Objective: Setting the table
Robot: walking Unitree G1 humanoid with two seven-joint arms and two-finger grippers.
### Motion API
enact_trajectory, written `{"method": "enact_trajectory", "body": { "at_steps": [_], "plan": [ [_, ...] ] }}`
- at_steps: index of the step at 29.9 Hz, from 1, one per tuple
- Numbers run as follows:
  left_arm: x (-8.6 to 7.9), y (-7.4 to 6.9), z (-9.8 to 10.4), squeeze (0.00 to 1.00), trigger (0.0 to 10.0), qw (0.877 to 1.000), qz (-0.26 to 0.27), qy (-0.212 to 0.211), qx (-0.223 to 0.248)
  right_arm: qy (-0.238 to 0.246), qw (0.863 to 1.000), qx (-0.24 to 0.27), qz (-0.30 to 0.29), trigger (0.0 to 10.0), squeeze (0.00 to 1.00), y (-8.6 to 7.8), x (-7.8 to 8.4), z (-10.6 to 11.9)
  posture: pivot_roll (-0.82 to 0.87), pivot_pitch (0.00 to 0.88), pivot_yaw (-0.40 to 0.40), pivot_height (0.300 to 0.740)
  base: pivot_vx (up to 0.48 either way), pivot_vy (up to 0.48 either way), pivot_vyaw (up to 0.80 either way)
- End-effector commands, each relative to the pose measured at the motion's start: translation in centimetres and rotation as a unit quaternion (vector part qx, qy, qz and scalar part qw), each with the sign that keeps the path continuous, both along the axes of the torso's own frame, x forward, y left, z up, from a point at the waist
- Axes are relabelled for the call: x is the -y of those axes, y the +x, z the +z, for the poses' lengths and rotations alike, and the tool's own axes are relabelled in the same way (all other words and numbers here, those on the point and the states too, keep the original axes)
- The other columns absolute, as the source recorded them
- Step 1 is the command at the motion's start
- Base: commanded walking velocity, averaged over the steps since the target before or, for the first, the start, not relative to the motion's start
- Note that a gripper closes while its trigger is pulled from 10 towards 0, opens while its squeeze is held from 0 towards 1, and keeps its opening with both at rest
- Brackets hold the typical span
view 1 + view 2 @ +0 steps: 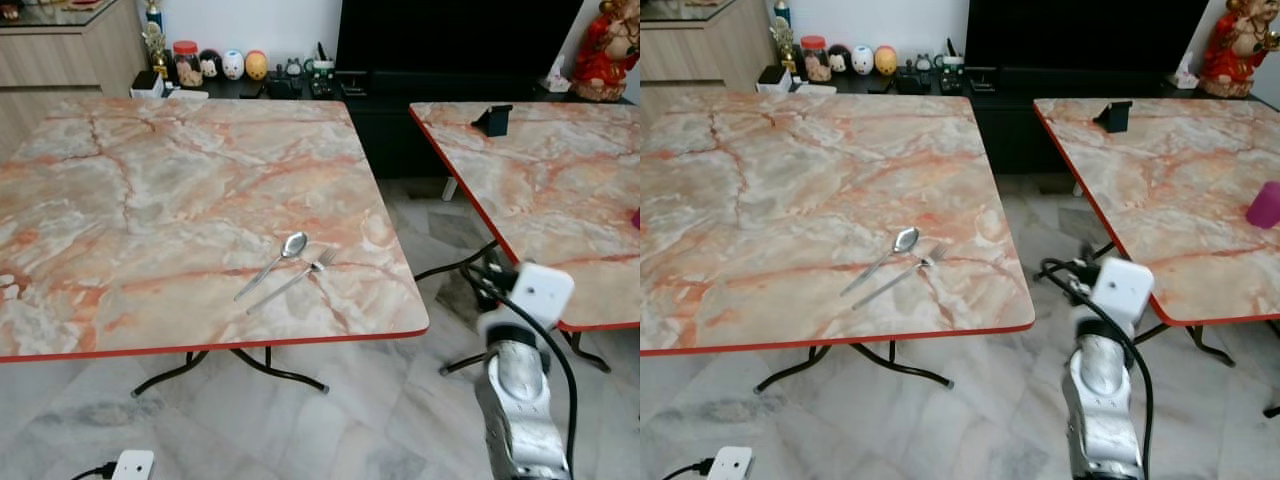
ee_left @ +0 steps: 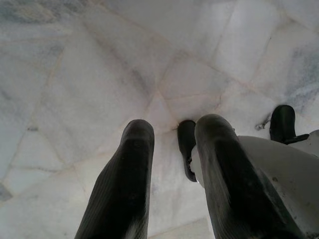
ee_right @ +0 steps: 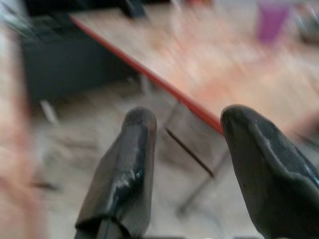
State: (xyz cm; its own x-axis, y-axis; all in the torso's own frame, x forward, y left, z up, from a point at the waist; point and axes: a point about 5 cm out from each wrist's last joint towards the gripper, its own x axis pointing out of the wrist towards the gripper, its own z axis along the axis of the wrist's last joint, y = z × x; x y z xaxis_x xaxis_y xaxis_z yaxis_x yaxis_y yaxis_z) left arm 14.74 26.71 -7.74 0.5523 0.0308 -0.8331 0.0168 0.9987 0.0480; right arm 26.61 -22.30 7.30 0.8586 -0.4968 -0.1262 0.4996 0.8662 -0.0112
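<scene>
A silver spoon [image 1: 283, 256] and a fork [image 1: 296, 279] lie side by side near the front right corner of the left marble table [image 1: 150, 200]. A purple cup [image 1: 1265, 204] stands on the right marble table [image 1: 1160, 170], and shows blurred in the right wrist view as the cup [image 3: 271, 22]. My right arm [image 1: 515, 390] is raised in the gap between the tables. Its gripper [image 3: 192, 117] is open and empty, pointing toward the right table's red edge. My left gripper [image 2: 175, 125] hangs open over the floor, holding nothing.
Black metal table legs [image 1: 270, 370] stand under both tables. The white housing of my left gripper shows over the tiled floor at the front left. A black stand [image 1: 492, 119] sits on the right table. A dark TV cabinet [image 1: 400, 90] with small figurines lines the back wall.
</scene>
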Motion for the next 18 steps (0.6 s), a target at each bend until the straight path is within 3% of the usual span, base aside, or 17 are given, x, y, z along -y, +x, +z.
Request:
{"method": "enact_trajectory", "body": {
  "at_steps": [1, 2, 3, 6, 10, 15, 18],
  "plan": [
    [0.2, -0.4, -0.2, 0.00, 10.0, 1.000, -0.002, -0.004, -0.007, 0.048, 0.994, -0.073, -0.060, 10.0, 0.00, -1.8, 1.4, -3.6, 0.00, 0.000, -0.034, 0.740, 0.000, 0.000, 0.00],
    [0.2, -0.4, -0.2, 0.00, 10.0, 1.000, -0.002, -0.004, -0.007, 0.048, 0.994, -0.073, -0.060, 10.0, 0.00, -1.8, 1.4, -3.6, 0.00, 0.000, -0.034, 0.740, 0.000, 0.000, 0.00],
    [0.2, -0.5, -0.2, 0.00, 10.0, 1.000, -0.001, -0.004, -0.007, 0.085, 0.985, -0.126, -0.080, 10.0, 0.00, -3.1, 1.9, -6.2, 0.00, 0.000, -0.036, 0.740, 0.000, 0.000, 0.00],
    [0.2, -0.5, -0.3, 0.00, 10.0, 1.000, -0.002, -0.004, -0.007, 0.109, 0.977, -0.162, -0.086, 10.0, 0.00, -4.2, 1.9, -8.2, 0.00, 0.000, -0.036, 0.740, 0.000, 0.000, 0.00],
    [0.2, -0.4, -0.2, 0.00, 10.0, 1.000, -0.001, -0.004, -0.007, 0.122, 0.966, -0.228, -0.028, 10.0, 0.00, -6.2, 0.9, -11.8, 0.00, 0.000, -0.030, 0.740, 0.000, 0.000, 0.00],
    [0.2, -0.4, -0.2, 0.00, 10.0, 1.000, 0.000, -0.005, -0.005, 0.151, 0.953, -0.261, 0.028, 10.0, 0.00, -7.4, -0.6, -13.6, -0.01, 0.000, -0.029, 0.740, 0.000, 0.000, 0.00],
    [0.2, -0.3, -0.2, 0.00, 10.0, 1.000, 0.001, -0.004, -0.005, 0.144, 0.947, -0.279, 0.063, 10.0, 0.00, -7.8, -1.4, -14.2, -0.01, 0.000, -0.024, 0.740, 0.000, 0.000, 0.00]
  ]
}}
